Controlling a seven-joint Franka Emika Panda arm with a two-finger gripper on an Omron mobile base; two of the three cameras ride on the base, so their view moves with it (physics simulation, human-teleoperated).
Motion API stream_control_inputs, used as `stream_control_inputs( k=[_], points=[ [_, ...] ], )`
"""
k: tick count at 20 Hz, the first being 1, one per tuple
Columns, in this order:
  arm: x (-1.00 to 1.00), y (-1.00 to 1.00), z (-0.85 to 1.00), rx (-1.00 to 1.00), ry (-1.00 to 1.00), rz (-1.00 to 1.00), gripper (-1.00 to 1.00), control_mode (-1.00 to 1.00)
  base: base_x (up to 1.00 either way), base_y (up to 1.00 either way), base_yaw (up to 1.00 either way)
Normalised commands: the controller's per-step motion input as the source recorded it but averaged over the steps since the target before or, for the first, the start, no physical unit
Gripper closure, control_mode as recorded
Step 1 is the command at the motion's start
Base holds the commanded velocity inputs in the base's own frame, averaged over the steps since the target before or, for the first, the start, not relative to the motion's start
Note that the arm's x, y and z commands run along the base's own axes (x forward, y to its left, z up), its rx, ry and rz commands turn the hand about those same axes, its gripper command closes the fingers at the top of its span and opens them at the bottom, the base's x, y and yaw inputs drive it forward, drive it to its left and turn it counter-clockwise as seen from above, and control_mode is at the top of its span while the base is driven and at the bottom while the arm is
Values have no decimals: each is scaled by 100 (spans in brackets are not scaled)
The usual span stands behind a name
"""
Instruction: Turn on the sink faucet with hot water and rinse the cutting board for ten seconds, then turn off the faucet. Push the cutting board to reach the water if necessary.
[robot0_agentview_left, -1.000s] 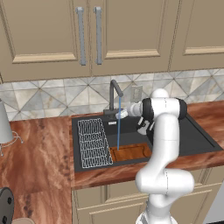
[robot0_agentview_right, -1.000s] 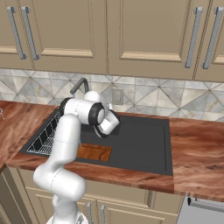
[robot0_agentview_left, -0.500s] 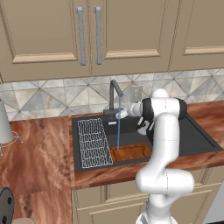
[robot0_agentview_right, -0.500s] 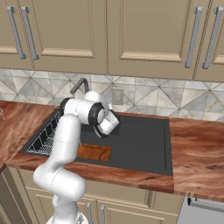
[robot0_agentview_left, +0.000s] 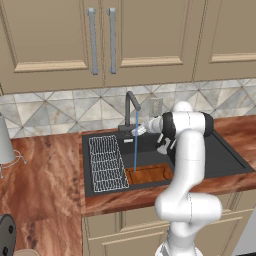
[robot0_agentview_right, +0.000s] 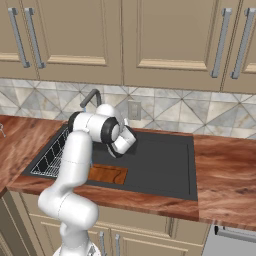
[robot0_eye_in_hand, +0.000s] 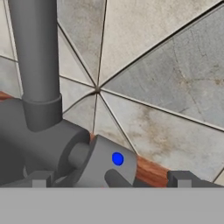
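Observation:
The dark grey sink faucet (robot0_agentview_left: 129, 111) stands at the back rim of the black sink (robot0_agentview_left: 227, 172), and a thin blue stream of water (robot0_agentview_left: 135, 150) falls from its spout. That stream lands on the left end of the reddish-brown cutting board (robot0_agentview_left: 150, 175), which lies flat by the basin's front wall. My gripper (robot0_agentview_left: 140, 130) is at the faucet's base. In the hand view the gripper (robot0_eye_in_hand: 109, 179) is open, and the grey lever (robot0_eye_in_hand: 107, 164) with a blue dot sits between its fingertips (robot0_eye_in_hand: 181, 178) without touching them. From the right, the cutting board (robot0_agentview_right: 107, 174) shows beside my arm.
A white wire rack (robot0_agentview_left: 107, 162) fills the sink's left part, next to the board. A white object (robot0_agentview_left: 5, 145) stands on the wood counter at far left. A wall outlet (robot0_agentview_left: 156, 106) sits just right of the faucet. The sink's right half (robot0_agentview_right: 165, 162) is bare.

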Motion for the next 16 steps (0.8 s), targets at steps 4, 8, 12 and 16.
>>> stream_control_inputs(
  k=[4, 8, 12, 16],
  points=[
    [0, 27, 0, 0, 0, 0, -100, -100, 0, 0, 0],
    [0, 29, 0, 0, 0, 0, -100, -100, 0, 0, 0],
    [-9, 31, 0, 0, 0, 0, -100, -100, 0, 0, 0],
    [-14, 29, 0, 0, 0, 0, -100, -100, 0, 0, 0]
  ],
)
